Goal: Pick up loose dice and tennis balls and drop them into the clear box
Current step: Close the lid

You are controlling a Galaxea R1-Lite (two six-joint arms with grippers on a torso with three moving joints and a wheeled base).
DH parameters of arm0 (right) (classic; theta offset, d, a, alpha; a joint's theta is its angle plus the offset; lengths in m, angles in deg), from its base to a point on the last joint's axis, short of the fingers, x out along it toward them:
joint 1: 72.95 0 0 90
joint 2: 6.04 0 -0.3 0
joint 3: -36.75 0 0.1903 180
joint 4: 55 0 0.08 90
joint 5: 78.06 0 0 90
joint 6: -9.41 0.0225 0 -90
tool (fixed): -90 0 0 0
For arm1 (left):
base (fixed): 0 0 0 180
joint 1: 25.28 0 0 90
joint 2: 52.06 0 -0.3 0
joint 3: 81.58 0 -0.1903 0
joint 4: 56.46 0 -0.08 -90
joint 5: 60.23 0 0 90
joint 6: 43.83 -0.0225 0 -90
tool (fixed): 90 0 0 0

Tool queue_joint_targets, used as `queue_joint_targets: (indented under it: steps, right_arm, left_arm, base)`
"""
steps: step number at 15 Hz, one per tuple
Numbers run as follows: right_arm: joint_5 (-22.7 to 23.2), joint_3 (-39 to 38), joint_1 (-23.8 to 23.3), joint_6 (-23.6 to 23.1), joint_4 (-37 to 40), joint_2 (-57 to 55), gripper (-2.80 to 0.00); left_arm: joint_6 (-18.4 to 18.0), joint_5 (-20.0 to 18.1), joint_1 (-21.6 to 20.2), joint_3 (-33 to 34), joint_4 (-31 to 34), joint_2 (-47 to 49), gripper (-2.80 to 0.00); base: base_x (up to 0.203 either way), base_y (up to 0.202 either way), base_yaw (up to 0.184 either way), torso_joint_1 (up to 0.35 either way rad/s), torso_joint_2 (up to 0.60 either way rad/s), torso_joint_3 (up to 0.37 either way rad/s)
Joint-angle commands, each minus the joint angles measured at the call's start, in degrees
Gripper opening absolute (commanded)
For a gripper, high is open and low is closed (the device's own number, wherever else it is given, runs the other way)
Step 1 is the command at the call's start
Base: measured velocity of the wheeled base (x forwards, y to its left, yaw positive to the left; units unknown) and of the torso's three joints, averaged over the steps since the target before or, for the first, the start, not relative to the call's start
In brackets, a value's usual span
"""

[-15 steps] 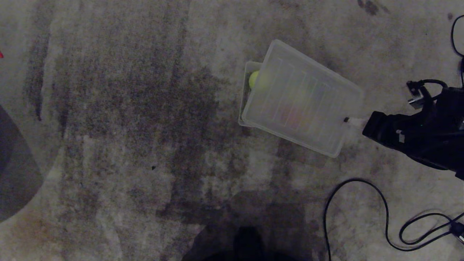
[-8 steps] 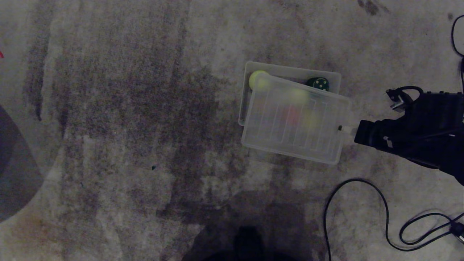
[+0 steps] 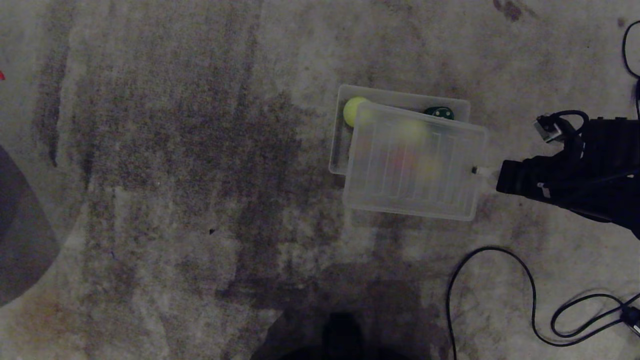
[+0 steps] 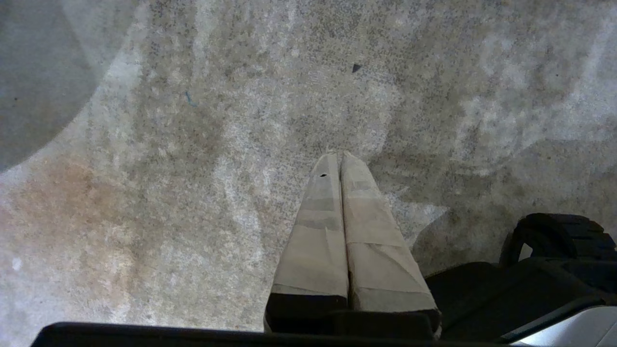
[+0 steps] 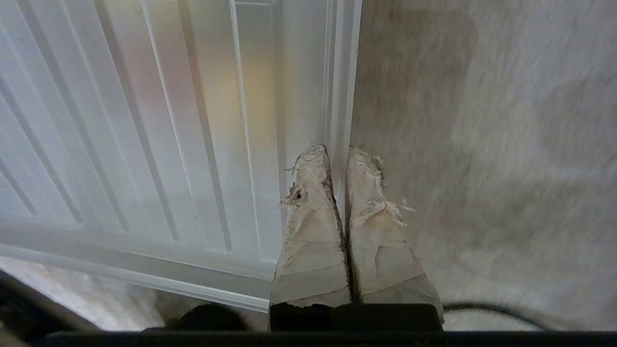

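Evidently light, flexible, slippery: flat ribbed translucent plastic lid [image 3: 415, 170], pinched edgewise by right tool [image 5: 337, 154], askew over small clear plastic box [image 3: 342, 145].

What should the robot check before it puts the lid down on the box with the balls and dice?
1. Grip on lid: the right gripper has its fingers shut on the rim of the ribbed lid. Ok.
2. Lid lined up with the clear box: it sits off to one side, leaving the far edge and the left end uncovered. Not ok.
3. Toys inside: a tennis ball and a dark green die are in the box. Ok.
4. All dice in: only faint colours show through the lid. Cannot tell.
5. Black cable lies apart from the box. Ok.
6. Left gripper is shut, over bare floor. Ok.
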Motion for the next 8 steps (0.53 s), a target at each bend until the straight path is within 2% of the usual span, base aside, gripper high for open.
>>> queue_joint_targets:
  steps: [1,6,8]
  right_arm:
    - [0.15,1.53,-0.41,-1.50,0.09,-0.26,-2.80]
    - [0.24,7.91,-0.72,-4.93,6.93,0.05,-2.80]
    - [0.38,9.81,-0.68,-7.68,8.70,0.61,-2.80]
  left_arm:
    - [0.02,0.02,0.05,0.09,-0.02,0.06,-2.80]
    - [0.02,0.02,0.01,0.09,-0.02,0.06,-2.80]
    - [0.02,0.02,0.04,0.09,-0.02,0.06,-2.80]
  base:
    - [0.000,0.000,0.000,0.000,0.00,0.000]
    - [0.000,0.000,0.000,0.000,0.00,0.000]
    - [0.000,0.000,0.000,0.000,0.00,0.000]
